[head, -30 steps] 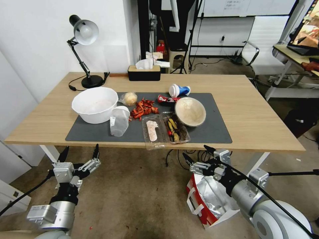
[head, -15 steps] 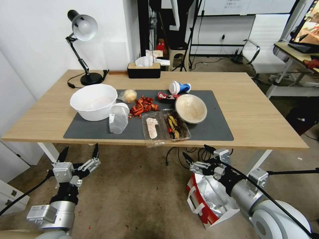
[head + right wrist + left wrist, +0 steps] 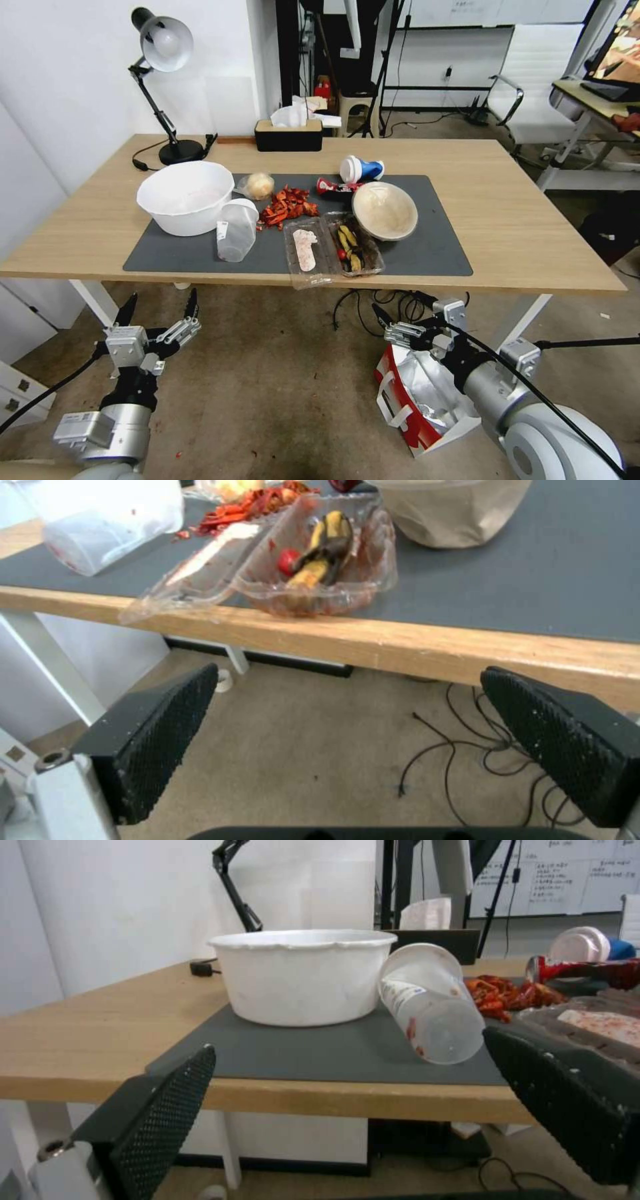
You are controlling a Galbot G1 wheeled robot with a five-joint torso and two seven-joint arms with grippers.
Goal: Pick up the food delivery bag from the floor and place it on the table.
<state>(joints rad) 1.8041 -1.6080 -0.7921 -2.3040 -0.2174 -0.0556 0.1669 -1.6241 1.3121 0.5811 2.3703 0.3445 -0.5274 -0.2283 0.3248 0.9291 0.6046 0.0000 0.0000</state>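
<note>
The right gripper (image 3: 399, 313) is being held released just above the boxy red-and-white foil-lined bag (image 3: 413, 400) — the left gripper (image 3: 160, 308) is likewise being held spread, below the tabletop's near edge.

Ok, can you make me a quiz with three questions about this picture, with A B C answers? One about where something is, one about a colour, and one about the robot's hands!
1. Where is the food delivery bag?
A. on the floor
B. on the table
C. on a chair

2. What colour is the big bowl beside the tipped cup?
A. blue
B. white
C. black

3. How is the right gripper?
A. shut on the bag
B. shut on a cup
C. open

Answers:
1 A, the bag stands on the floor under the right arm.
2 B, the bowl is white all over.
3 C, its fingers are spread apart with nothing between them, like the left gripper too.
</note>
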